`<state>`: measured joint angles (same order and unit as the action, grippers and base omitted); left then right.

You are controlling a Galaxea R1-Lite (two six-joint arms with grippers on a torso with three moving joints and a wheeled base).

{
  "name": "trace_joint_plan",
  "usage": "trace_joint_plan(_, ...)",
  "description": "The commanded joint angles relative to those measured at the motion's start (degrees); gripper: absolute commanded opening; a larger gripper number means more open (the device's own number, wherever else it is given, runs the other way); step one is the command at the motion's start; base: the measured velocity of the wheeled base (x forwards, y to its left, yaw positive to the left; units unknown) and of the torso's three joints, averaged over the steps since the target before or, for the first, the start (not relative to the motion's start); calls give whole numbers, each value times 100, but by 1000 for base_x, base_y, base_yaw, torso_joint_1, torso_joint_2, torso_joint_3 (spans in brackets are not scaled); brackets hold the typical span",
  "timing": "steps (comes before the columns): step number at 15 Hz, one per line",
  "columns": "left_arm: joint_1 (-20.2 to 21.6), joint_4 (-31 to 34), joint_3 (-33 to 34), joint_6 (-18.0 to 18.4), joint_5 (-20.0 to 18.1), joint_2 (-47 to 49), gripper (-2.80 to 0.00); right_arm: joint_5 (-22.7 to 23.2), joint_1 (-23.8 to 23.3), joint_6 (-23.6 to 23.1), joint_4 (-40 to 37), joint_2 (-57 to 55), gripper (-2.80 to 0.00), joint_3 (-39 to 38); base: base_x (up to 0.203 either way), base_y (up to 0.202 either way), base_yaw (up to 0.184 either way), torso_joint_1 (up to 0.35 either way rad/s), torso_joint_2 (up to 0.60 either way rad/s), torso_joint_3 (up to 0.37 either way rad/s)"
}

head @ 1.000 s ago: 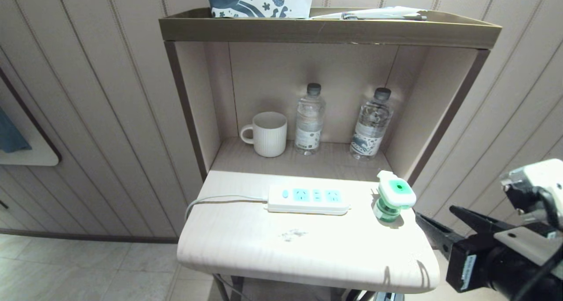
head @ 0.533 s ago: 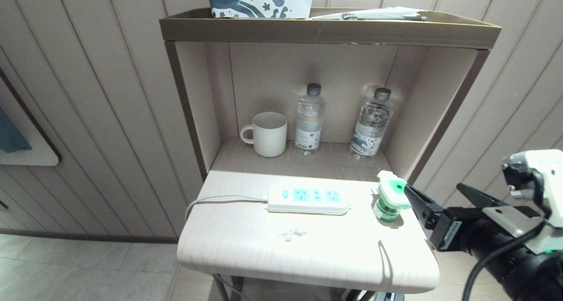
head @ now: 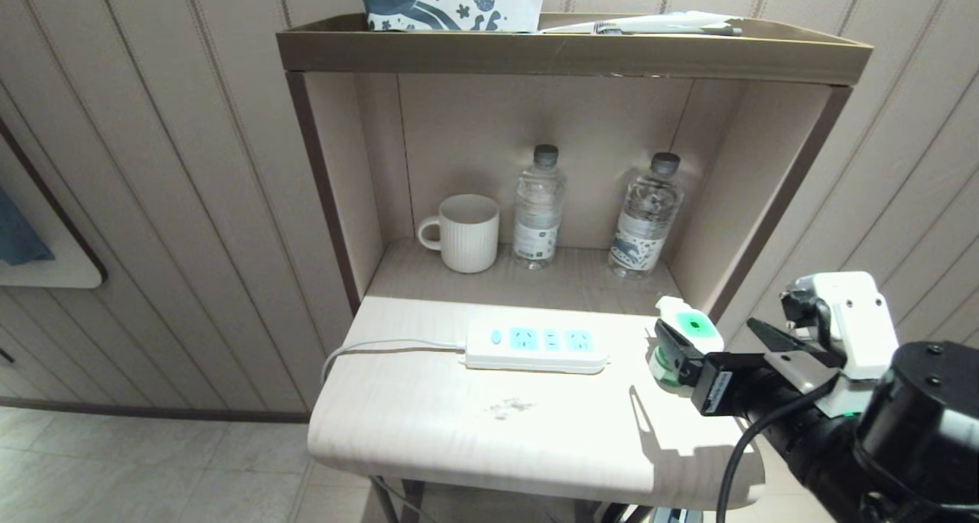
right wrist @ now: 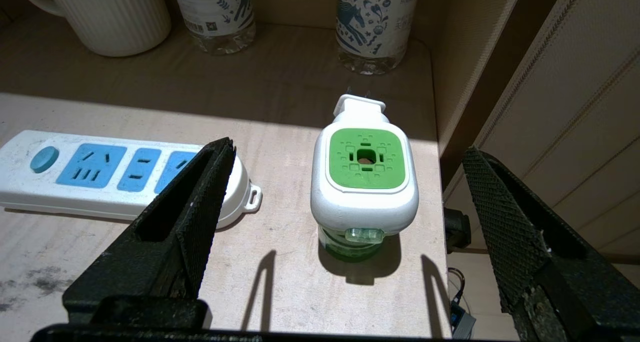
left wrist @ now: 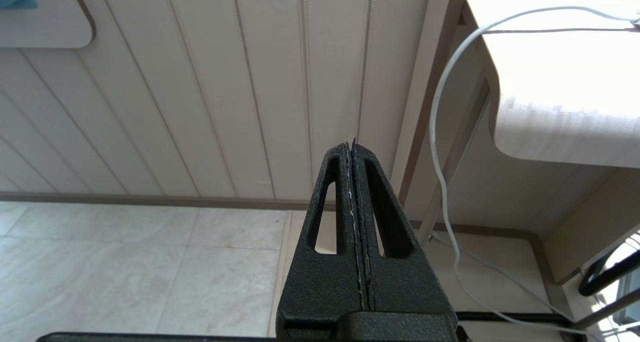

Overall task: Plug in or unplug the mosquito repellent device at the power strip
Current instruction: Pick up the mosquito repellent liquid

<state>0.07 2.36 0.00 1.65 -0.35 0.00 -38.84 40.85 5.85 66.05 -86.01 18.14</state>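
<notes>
Now I have the right hand (right wrist: 350, 172) spread wide at the right end of the bench (head: 474, 431), its fingers (right wrist: 195, 202) standing on either side of the repellent (right wrist: 364, 182) without touching it. The repellent stands upright on its green bottle, unplugged, prongs pointing toward the shelf behind, just beside the right end of the strip (head: 537, 346) but apart from it. The strip lies flat across the bench, all three blue sockets free, its cord (head: 382, 347) trailing off the left edge. A mug (head: 465, 232) and two bottles (head: 538, 208) stand in the shelf behind. My left hand (left wrist: 353, 147) hangs low beside the bench, fingers pressed together, holding nothing.
</notes>
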Motion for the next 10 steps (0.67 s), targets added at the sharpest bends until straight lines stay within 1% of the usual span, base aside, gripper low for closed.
trace_joint_plan(1, 1, 1, 0, 2, 0, 0, -280, -24, -25, -5, 139, -277, 0, -26, 0, 0, 0, 0, 0, 0)
trace_joint_plan(10, 1, 1, 0, 2, 0, 0, -280, -18, -200, 21, 154, -309, 0, -55, 0, 0, 0, 0, 0, 0)
